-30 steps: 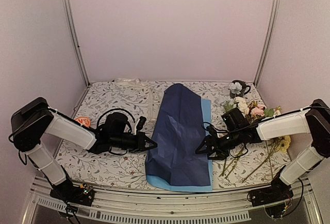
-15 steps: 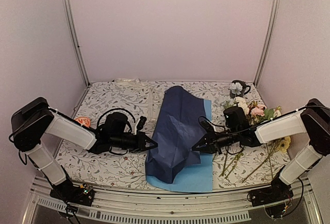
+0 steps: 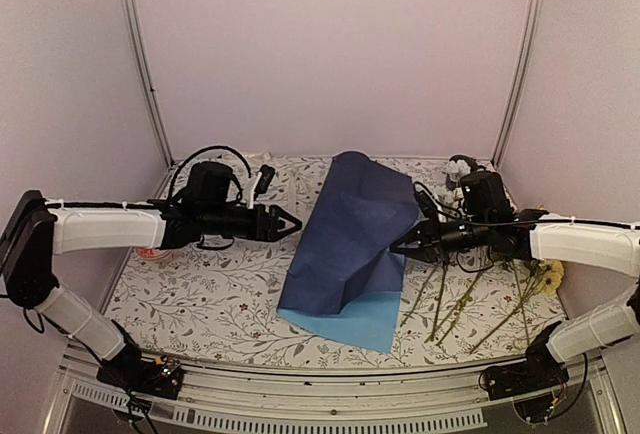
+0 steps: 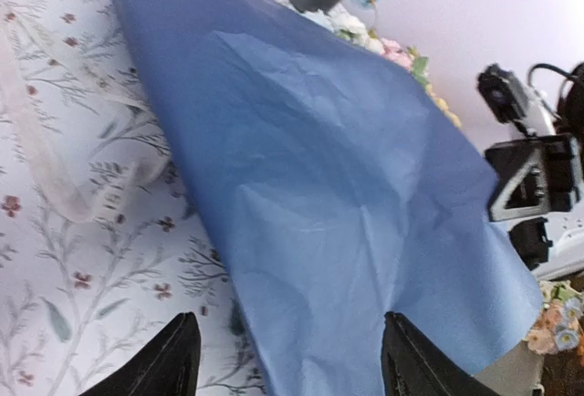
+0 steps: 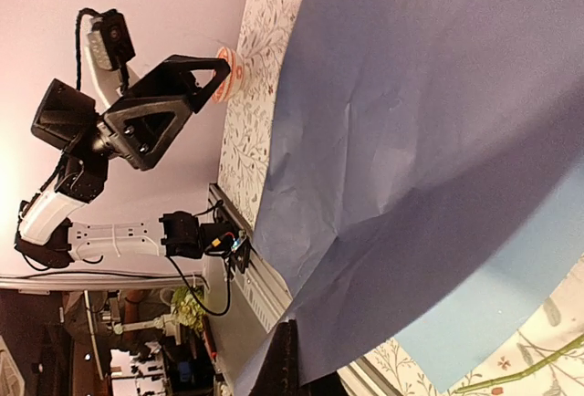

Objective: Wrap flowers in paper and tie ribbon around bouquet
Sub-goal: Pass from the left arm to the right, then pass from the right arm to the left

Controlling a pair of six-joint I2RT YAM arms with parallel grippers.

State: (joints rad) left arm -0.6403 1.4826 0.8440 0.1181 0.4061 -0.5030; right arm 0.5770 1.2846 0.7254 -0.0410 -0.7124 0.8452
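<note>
The dark navy paper [image 3: 345, 239] lies mid-table with its right side raised, and a lighter blue layer [image 3: 370, 319] shows at the near edge. My right gripper [image 3: 402, 247] is shut on the paper's right edge; in the right wrist view the sheet [image 5: 429, 131] fills the frame above the gripper [image 5: 297, 364]. My left gripper [image 3: 287, 224] hovers open just left of the paper, its fingers [image 4: 178, 355] straddling the sheet's left edge [image 4: 301, 232]. The flowers [image 3: 440, 296] lie at the right, partly under the right arm. A length of cream ribbon [image 4: 55, 172] lies left of the paper.
A dark pot with pale blooms [image 3: 463, 168] stands at the back right. A small orange-and-white round thing [image 3: 150, 252] peeks out under the left arm. The table wears a floral cloth [image 3: 200, 304], with a metal rail [image 3: 320, 404] along its near edge.
The right gripper shut on the paper's right edge and lifted it up and back. The left gripper opened, rose and swung toward the back.
</note>
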